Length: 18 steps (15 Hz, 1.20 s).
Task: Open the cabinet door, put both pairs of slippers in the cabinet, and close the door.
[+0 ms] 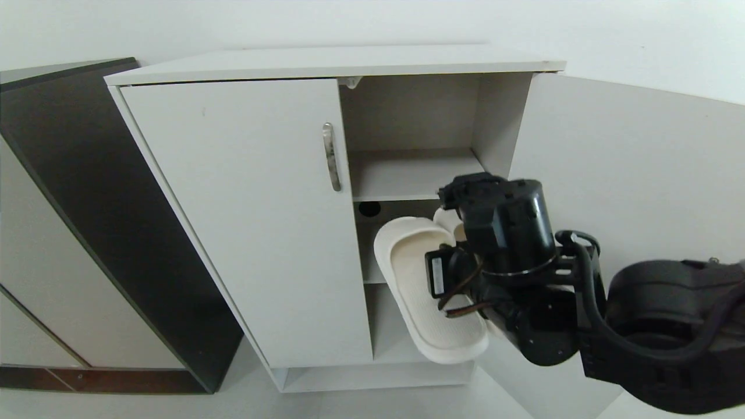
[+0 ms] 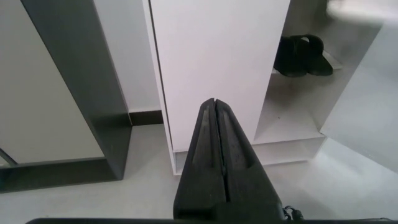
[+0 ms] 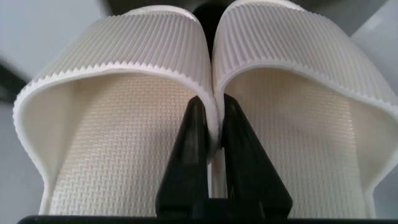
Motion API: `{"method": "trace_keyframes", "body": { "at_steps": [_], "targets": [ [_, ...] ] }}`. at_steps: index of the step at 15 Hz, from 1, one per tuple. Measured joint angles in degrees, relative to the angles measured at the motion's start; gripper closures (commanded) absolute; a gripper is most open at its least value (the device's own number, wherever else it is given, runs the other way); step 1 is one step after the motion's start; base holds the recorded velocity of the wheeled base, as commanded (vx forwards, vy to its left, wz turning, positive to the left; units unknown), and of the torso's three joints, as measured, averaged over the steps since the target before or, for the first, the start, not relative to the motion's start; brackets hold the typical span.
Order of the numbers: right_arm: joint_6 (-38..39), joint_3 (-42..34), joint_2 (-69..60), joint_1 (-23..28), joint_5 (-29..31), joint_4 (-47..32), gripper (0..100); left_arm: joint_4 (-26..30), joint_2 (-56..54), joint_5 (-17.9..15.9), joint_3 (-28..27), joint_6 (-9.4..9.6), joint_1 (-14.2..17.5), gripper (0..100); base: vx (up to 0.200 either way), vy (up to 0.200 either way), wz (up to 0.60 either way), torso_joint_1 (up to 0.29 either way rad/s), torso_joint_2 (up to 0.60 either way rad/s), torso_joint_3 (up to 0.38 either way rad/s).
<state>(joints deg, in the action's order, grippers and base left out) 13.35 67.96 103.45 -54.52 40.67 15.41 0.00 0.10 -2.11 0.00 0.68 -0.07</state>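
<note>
Where the two cream slippers [image 3: 118, 124] meet, right pincer [image 3: 211, 112] clamps them.

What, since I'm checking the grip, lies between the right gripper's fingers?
The adjoining inner walls of the white slippers, pinched by the right gripper; the right wrist view shows it.

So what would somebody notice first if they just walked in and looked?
Probably the white slippers, pinched side by side in the right gripper and hanging in front of the open half of the cabinet. Next come the cabinet door, swung wide on the right, and a pair of black slippers already sitting inside.
</note>
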Motion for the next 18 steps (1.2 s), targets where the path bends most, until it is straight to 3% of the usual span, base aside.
{"method": "trace_keyframes", "body": {
  "at_steps": [3,14,18],
  "targets": [
    [1.93,10.97,2.34,-1.27,9.74,-6.17,100,0.00,0.00,0.00,0.00,0.00,-0.02,100,0.000,0.000,0.00,0.000,0.00,0.000],
    [2.52,10.67,4.68,-1.74,9.72,-3.58,100,0.00,0.00,0.00,0.00,0.00,-0.02,100,0.000,0.000,0.00,0.000,0.00,0.000],
    [2.52,10.59,5.10,-1.79,9.69,-3.54,100,0.00,0.00,0.00,0.00,0.00,-0.02,100,0.200,0.000,0.00,0.001,0.00,0.004]
  ]
}}
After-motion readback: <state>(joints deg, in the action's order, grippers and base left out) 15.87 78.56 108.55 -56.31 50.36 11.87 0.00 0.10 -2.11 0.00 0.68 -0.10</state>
